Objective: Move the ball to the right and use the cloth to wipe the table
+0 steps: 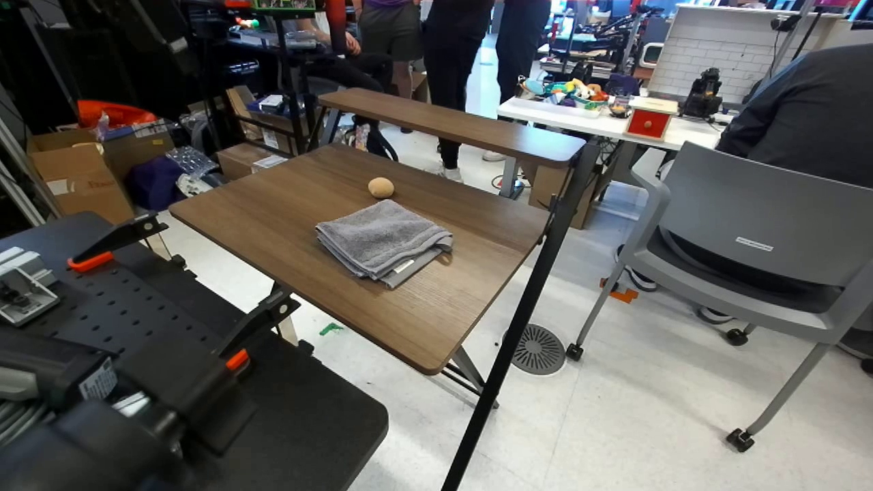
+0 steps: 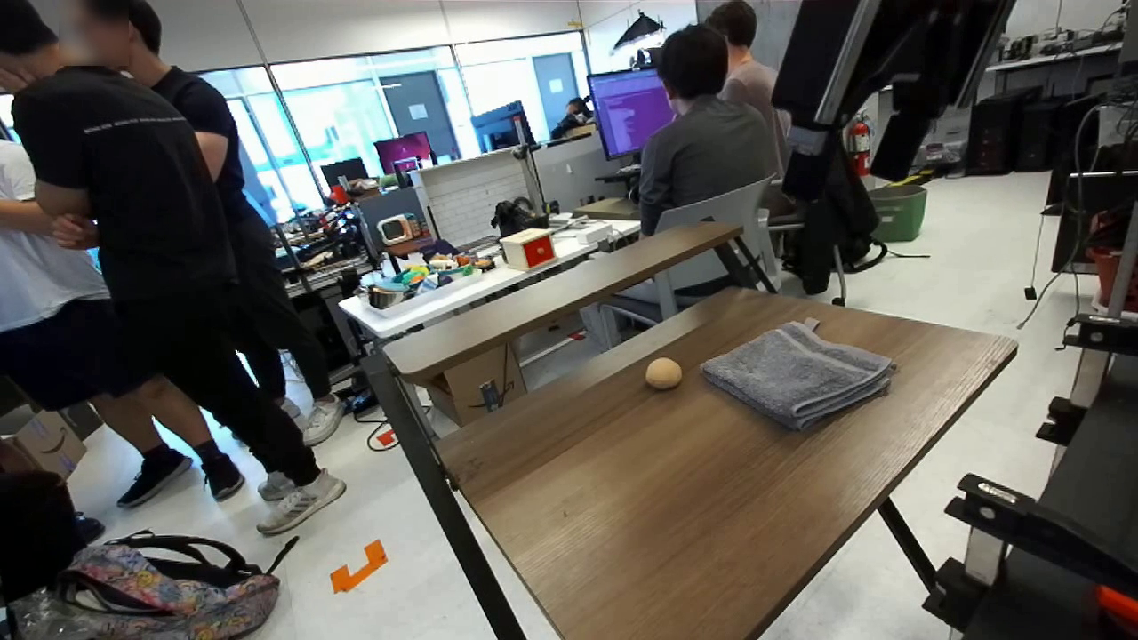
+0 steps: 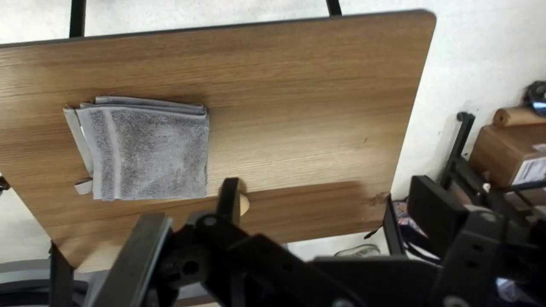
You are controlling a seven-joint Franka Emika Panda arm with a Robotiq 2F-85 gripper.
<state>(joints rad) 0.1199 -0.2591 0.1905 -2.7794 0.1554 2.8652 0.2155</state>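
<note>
Presently, the gripper [image 3: 326, 189] is released: in the wrist view its fingers [image 3: 230, 198] stand wide apart and grasp nothing. In an exterior view the gripper [image 2: 849, 173] hangs well above the table [image 2: 640, 498], between twelve and one o'clock of the cloth [image 2: 796, 373]. Next outward lies the ball [image 3: 244, 205]; in the wrist view, partly masked by one finger, it rests on the table at four o'clock of the cloth, just beside it. In an exterior view the ball [image 2: 663, 374] lies at nine o'clock of the cloth, with bare wood between the two. The cloth lies flat, folded in layers and ungripped.

Both parts of the task appear outstanding. The ball sits near the middle of the table's length, so its move to the right is probably not yet made, though which right is meant cannot be told. The tidy folds suggest that wiping has not begun. There remain, in likely order, grasping and shifting the ball, taking up the cloth, and sweeping it over the table. Outermost, in an exterior view, the raised shelf [image 1: 450, 124] spans about eleven to three o'clock of the ball.
</note>
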